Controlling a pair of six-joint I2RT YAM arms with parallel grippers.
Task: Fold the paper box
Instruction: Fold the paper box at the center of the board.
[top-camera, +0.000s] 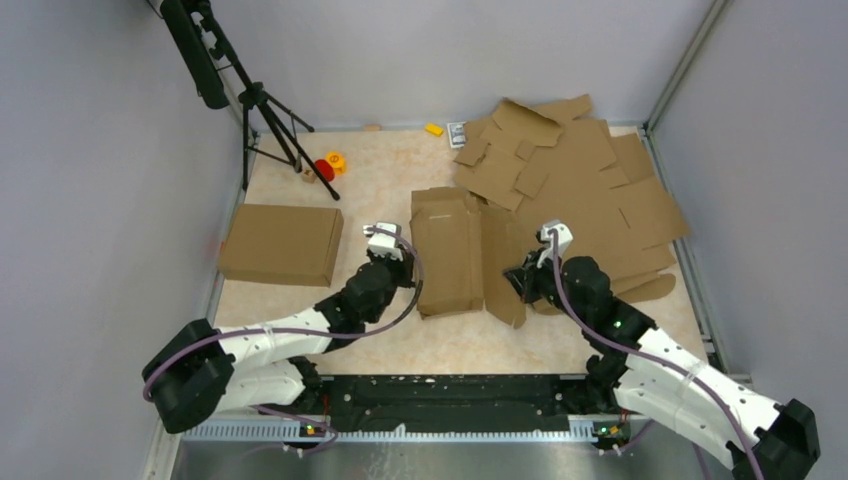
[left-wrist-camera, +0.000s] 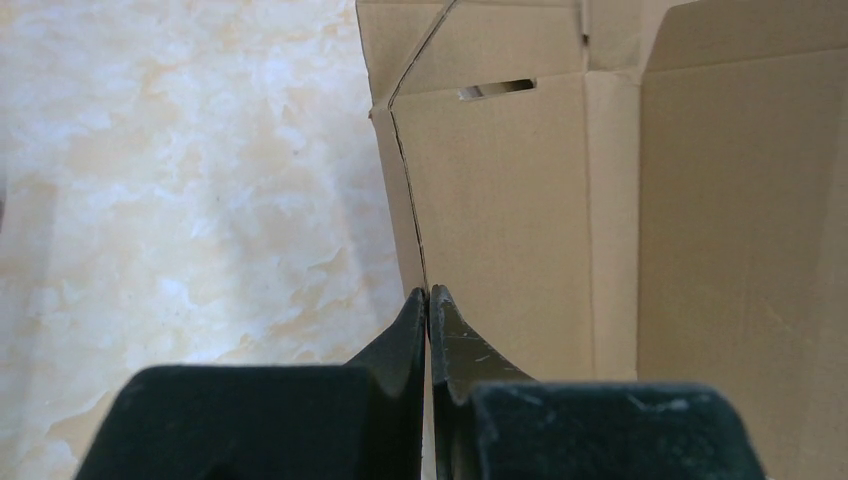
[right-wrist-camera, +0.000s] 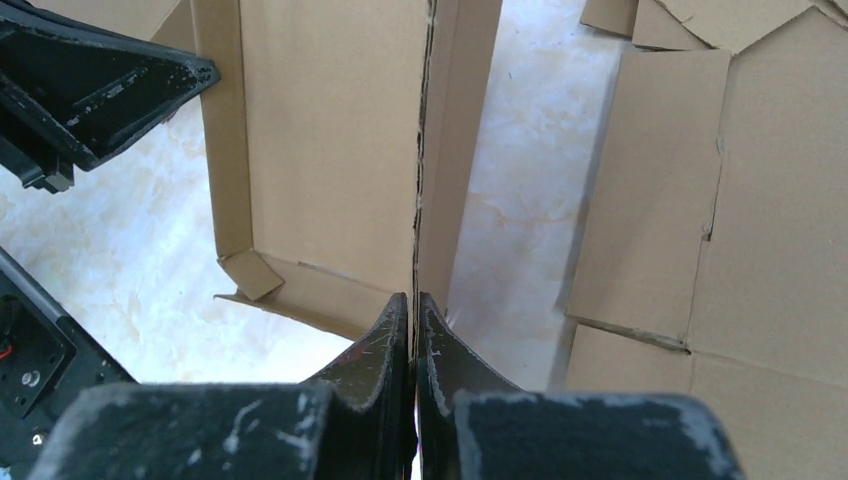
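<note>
The paper box (top-camera: 452, 250) is a brown cardboard blank in the middle of the table, partly folded, with its side walls raised. My left gripper (top-camera: 412, 272) is at its left side. In the left wrist view the left gripper (left-wrist-camera: 428, 296) is shut, and the thin upright edge of the box's left wall (left-wrist-camera: 405, 200) runs in between its tips. My right gripper (top-camera: 517, 281) is at the box's right side. In the right wrist view the right gripper (right-wrist-camera: 414, 300) is shut on the edge of the raised right wall (right-wrist-camera: 330, 150).
A finished closed cardboard box (top-camera: 282, 243) lies at the left. A pile of flat cardboard blanks (top-camera: 590, 190) fills the back right, close beside the right gripper. A black tripod (top-camera: 270, 120), small red and yellow items (top-camera: 328, 166) and a yellow block (top-camera: 433, 129) stand at the back.
</note>
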